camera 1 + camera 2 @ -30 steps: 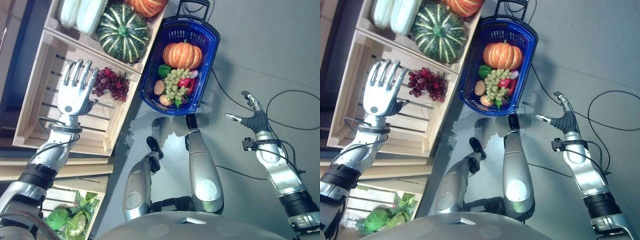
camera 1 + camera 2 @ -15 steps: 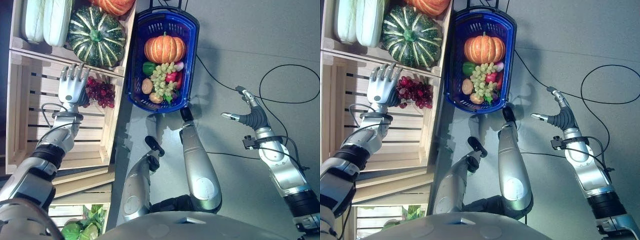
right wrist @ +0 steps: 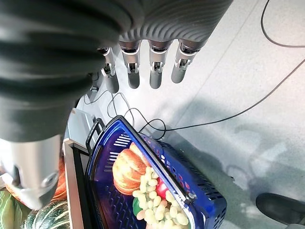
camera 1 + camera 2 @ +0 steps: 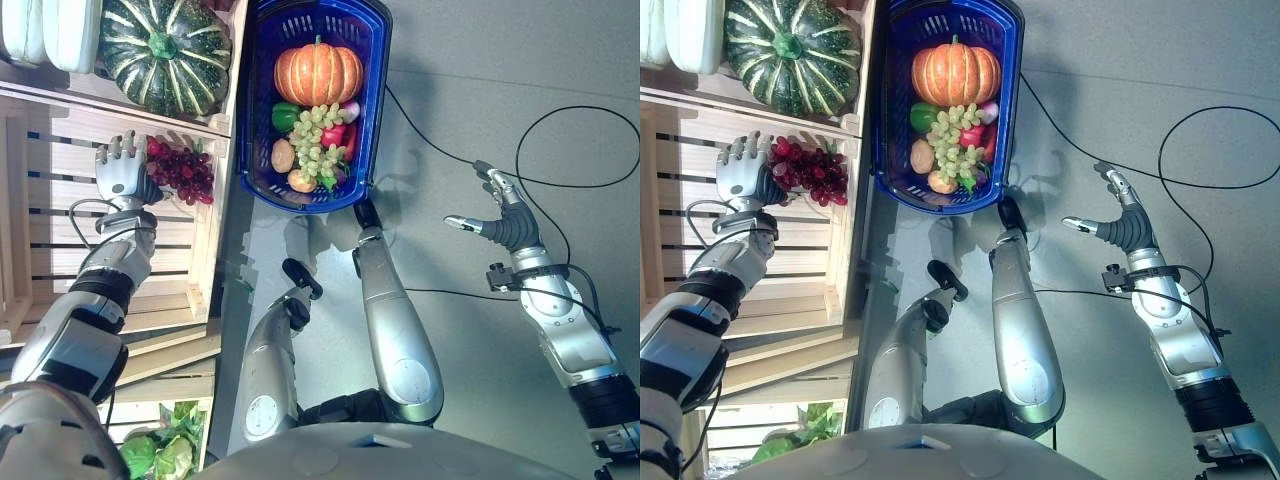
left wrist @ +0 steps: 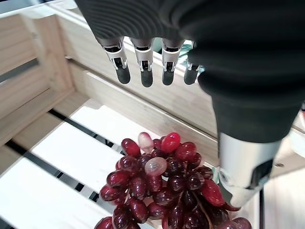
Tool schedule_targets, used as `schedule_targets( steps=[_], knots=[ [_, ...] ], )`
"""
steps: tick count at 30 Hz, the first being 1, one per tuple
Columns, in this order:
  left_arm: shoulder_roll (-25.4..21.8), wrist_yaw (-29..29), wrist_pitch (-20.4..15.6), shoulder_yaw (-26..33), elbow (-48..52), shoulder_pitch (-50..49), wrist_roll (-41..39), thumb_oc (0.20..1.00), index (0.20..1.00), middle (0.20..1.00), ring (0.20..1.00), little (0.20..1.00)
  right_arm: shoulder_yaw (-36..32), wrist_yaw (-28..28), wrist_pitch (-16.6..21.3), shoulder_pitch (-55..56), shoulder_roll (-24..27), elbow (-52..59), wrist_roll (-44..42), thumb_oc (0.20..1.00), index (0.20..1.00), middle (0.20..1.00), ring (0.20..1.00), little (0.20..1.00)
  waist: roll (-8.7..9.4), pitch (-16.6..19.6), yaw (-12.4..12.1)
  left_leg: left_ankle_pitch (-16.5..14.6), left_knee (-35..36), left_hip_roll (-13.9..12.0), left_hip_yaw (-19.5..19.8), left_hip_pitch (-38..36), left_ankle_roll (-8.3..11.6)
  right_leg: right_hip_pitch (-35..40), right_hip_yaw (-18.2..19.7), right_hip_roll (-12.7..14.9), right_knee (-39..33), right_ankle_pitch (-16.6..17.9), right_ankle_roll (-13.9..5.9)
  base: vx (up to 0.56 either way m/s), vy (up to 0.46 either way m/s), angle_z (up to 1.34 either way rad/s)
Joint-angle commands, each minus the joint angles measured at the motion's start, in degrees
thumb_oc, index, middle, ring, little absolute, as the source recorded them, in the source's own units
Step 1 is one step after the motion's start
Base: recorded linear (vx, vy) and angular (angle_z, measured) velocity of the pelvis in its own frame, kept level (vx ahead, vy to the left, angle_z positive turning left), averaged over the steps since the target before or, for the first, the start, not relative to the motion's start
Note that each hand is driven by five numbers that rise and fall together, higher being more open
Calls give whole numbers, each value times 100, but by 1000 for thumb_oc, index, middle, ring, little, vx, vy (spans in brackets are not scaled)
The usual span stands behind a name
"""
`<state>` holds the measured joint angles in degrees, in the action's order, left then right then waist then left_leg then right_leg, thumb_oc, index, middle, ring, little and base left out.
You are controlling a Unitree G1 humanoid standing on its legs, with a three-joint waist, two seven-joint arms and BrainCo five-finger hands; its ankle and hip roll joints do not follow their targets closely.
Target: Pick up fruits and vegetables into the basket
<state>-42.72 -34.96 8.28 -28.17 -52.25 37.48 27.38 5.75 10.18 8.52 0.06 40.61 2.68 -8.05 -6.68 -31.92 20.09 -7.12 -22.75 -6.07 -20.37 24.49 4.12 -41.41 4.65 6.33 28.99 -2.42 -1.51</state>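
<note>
Your target is the bunch of red grapes (image 4: pixel 181 171), lying on the slatted floor of a wooden crate (image 4: pixel 40 250) close against its far wall. Expect it to be light but loose: the berries will shift and roll under pressure, and squeezing single ones may pop them off, so cup the whole cluster from above, or take the stem if you can find it; the stem is not clear in these views. Your left hand (image 4: pixel 118 172) sits just beside the bunch, and in its wrist view the fingers (image 5: pixel 146 62) reach out straight above the grapes, thumb alongside them, with nothing held.

The blue basket (image 4: pixel 372 118) stands on the floor beside the crate, already holding an orange pumpkin (image 4: pixel 318 72), green grapes (image 4: pixel 317 140) and other produce. A striped green squash (image 4: pixel 163 53) fills the neighbouring crate. Your right hand (image 4: pixel 497 214) hangs spread and empty over bare floor.
</note>
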Motion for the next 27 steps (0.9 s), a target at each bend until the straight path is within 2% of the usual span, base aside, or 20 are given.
schedule_targets(
  steps=[1,4,8,11,19,27],
  knots=[
    [-228,-661,-180,620,-16,-428,23,1000,1000,1000,1000,1000,-77,161,374,228,-122,381,11,1000,1000,1000,1000,1000,144,213,112,-415,-762,-137,102,667,-101,-37,15,198,37,-433,-498,-34,-24,4],
    [-107,-1089,29,794,426,-737,665,1000,1000,1000,1000,1000,-114,204,415,264,-160,403,74,1000,1000,1000,1000,1000,137,213,21,-396,-714,-110,144,657,-103,-16,-62,221,22,-420,-503,-26,-9,6],
    [-66,-1109,313,769,568,-853,879,1000,1000,1000,1000,1000,-58,286,479,209,-165,334,57,1000,1000,1000,1000,1000,131,213,-42,-373,-693,-99,171,704,-110,-56,-115,247,23,-407,-505,-23,-4,7],
    [-118,-1046,383,719,526,-818,936,1000,1000,1000,1000,1000,-21,326,448,168,-156,316,-23,1000,1000,1000,1000,1000,127,213,-59,-366,-688,-88,173,734,-117,-92,-138,249,26,-395,-502,-15,-4,9],
    [-285,-591,370,468,22,-472,411,1000,1000,1000,1000,1000,78,265,449,111,-163,173,-285,1000,1000,1000,1000,1000,130,213,34,-354,-712,-103,113,832,-115,-234,-86,193,59,-381,-486,-1,1,1],
    [-243,-567,541,337,-415,-218,201,1000,1000,1000,1000,1000,146,326,643,28,-188,-35,-331,1000,1000,1000,1000,1000,165,213,97,-351,-769,-159,90,964,-92,-376,-47,141,113,-384,-460,12,-11,-4]
  ],
)
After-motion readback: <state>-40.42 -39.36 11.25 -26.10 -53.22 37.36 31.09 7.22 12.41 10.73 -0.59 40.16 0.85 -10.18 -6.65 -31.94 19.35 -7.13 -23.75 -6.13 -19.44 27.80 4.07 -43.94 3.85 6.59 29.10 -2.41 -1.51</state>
